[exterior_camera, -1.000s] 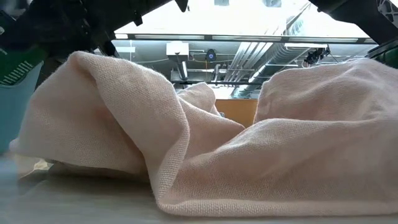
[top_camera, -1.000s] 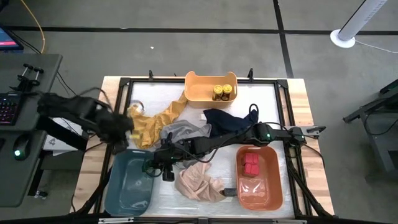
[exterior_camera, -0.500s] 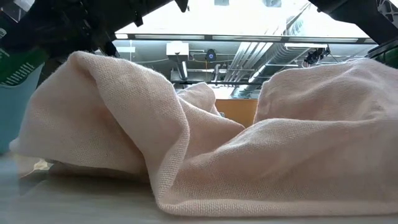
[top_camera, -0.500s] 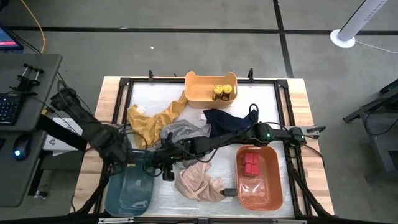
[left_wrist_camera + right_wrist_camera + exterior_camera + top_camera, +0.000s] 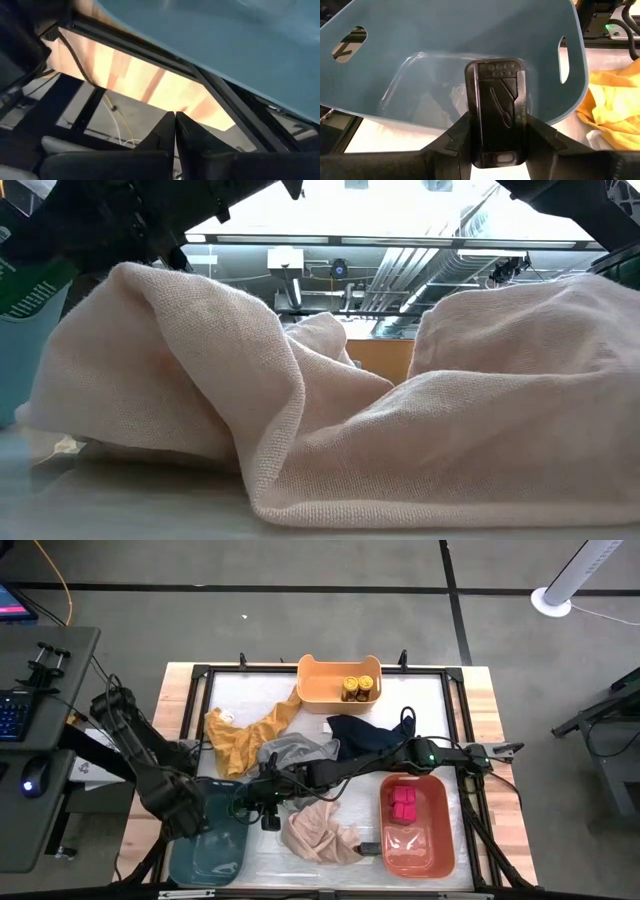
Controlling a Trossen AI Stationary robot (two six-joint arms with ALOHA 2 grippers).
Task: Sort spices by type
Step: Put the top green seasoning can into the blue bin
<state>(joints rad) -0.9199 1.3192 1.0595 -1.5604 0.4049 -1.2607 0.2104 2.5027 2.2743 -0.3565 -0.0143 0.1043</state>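
1 green spice container (image 5: 496, 112) stands clamped upright between the right fingers (image 5: 540, 132) above the blue bin (image 5: 470, 30).

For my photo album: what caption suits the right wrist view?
Right gripper holding a green spice container over the blue bin.

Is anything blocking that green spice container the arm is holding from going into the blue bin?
Nothing visible does. The right gripper holds the green spice container right at the open mouth of the blue bin, whose inside shows no cloth or other thing across the way. The yellow cloth lies off to the side, outside the bin.
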